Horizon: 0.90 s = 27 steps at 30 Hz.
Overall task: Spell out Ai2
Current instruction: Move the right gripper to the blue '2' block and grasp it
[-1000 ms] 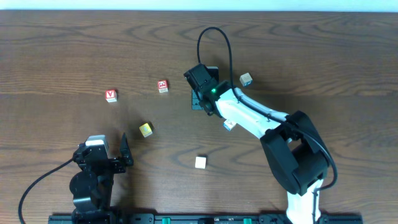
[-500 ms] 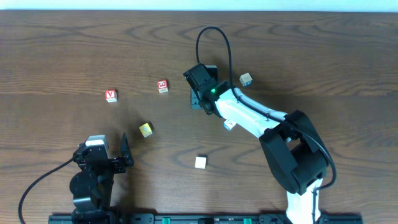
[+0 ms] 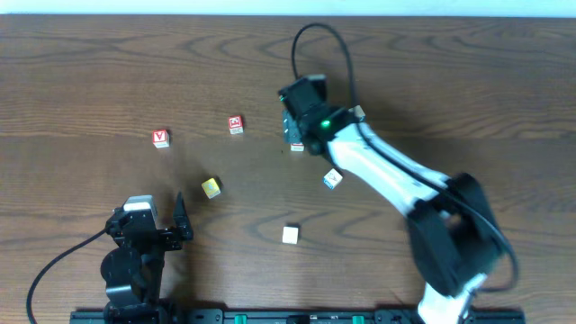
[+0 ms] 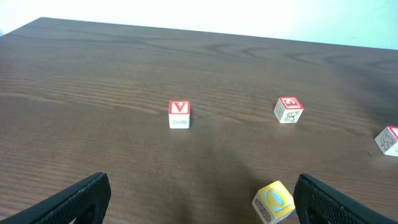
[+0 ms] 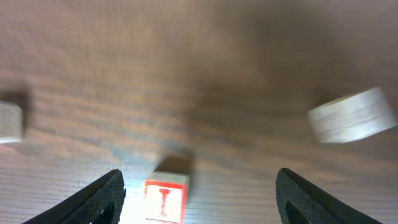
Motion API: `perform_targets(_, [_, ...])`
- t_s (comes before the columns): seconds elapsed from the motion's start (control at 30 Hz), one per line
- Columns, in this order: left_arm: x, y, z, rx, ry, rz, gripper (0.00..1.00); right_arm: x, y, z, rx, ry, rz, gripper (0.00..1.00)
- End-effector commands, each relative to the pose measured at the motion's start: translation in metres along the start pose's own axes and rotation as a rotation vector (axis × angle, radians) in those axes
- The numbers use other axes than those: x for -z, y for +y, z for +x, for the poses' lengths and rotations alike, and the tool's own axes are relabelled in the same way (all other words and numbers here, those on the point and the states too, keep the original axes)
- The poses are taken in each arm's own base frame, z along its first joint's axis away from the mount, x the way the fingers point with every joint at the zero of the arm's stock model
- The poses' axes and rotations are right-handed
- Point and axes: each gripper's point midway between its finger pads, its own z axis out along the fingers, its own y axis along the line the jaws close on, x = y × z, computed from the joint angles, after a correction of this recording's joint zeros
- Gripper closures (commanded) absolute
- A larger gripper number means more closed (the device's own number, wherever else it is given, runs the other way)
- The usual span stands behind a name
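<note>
Wood-grain table (image 5: 205, 74) fills the right wrist view, which is smeared, so fine detail is doubtful. The right gripper (image 5: 199, 177) hangs above the surface with its fingers spread wide and nothing between the pads. The red-lettered block (image 5: 165, 198), apparently the "i", lies on the table below the gap. It is not centred, sitting much nearer the finger on the picture's left edge than the opposite one.

That offset is the main hazard. If the jaws close from this stance, I judge the nearer finger would meet the block first and shove or twist it across the slick wood rather than pinch it squarely. A descent on this line could also set that fingertip on the block's top edge and tip it. A pale block (image 5: 351, 115) lies beyond the far finger, well apart, and seems unlikely to interfere.

A skewed grip would matter later: the letter face could end up rotated or hidden when set down, spoiling the word.

The left gripper (image 4: 202, 186) is held well above the table with its fingers also apart and empty. Ahead of it stand the A block (image 4: 179, 114) and another red-framed block (image 4: 288, 109) whose symbol I cannot read, with a yellow block (image 4: 273, 202) close in front. Carrying the "i" toward that row risks knocking these loose neighbours.
</note>
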Motion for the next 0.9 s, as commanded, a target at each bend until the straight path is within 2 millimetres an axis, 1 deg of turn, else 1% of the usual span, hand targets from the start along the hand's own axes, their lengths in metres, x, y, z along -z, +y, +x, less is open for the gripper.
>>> perform_targets(0.0, [-0.003,0.002,0.011,0.004,0.024,-0.004,0.05,0.035,-0.039,-0.036,0.017,-0.086,0.082,0.24])
perform_targets(0.03, [-0.003,0.002,0.011,0.004,0.024,-0.004,0.05,0.038,-0.055,-0.031,-0.003,-0.045,0.102,0.27])
perform_targets(0.07, [-0.003,0.002,0.011,0.004,0.024,-0.004,0.05,0.039,-0.068,-0.019,-0.071,0.018,0.107,0.33])
perform_targets(0.1, [-0.003,0.002,0.011,0.004,0.024,-0.004,0.05,0.042,-0.079,-0.003,-0.188,0.103,0.098,0.40])
perform_targets(0.17, [-0.003,0.002,0.011,0.004,0.024,-0.004,0.04,0.046,-0.097,0.016,-0.345,0.186,0.140,0.48])
perform_targets(0.23, [-0.003,0.002,0.011,0.004,0.024,-0.004,0.04,0.052,-0.115,0.030,-0.445,0.244,0.204,0.48])
perform_targets(0.3, [-0.003,0.002,0.011,0.004,0.024,-0.004,0.05,0.059,-0.125,0.042,-0.503,0.290,0.239,0.50])
perform_targets(0.33, [-0.003,0.002,0.011,0.004,0.024,-0.004,0.05,0.064,-0.128,0.047,-0.528,0.310,0.254,0.55])
perform_targets(0.4, [-0.003,0.002,0.011,0.004,0.024,-0.004,0.05,0.071,-0.131,0.055,-0.573,0.334,0.282,0.59])
perform_targets(0.5, [-0.003,0.002,0.011,0.004,0.024,-0.004,0.05,0.079,-0.134,0.065,-0.678,0.352,0.318,0.62])
perform_targets(0.57, [-0.003,0.002,0.011,0.004,0.024,-0.004,0.05,0.078,-0.134,0.069,-0.714,0.354,0.332,0.60])
perform_targets(0.6, [-0.003,0.002,0.011,0.004,0.024,-0.004,0.05,0.077,-0.135,0.073,-0.739,0.356,0.342,0.57])
perform_targets(0.67, [-0.003,0.002,0.011,0.004,0.024,-0.004,0.05,0.074,-0.136,0.081,-0.763,0.366,0.357,0.56])
perform_targets(0.73, [-0.003,0.002,0.011,0.004,0.024,-0.004,0.05,0.070,-0.137,0.090,-0.761,0.380,0.365,0.52])
perform_targets(0.77, [-0.003,0.002,0.011,0.004,0.024,-0.004,0.05,0.069,-0.138,0.094,-0.758,0.387,0.372,0.48])
perform_targets(0.87, [-0.003,0.002,0.011,0.004,0.024,-0.004,0.05,0.062,-0.138,0.111,-0.779,0.416,0.381,0.48])
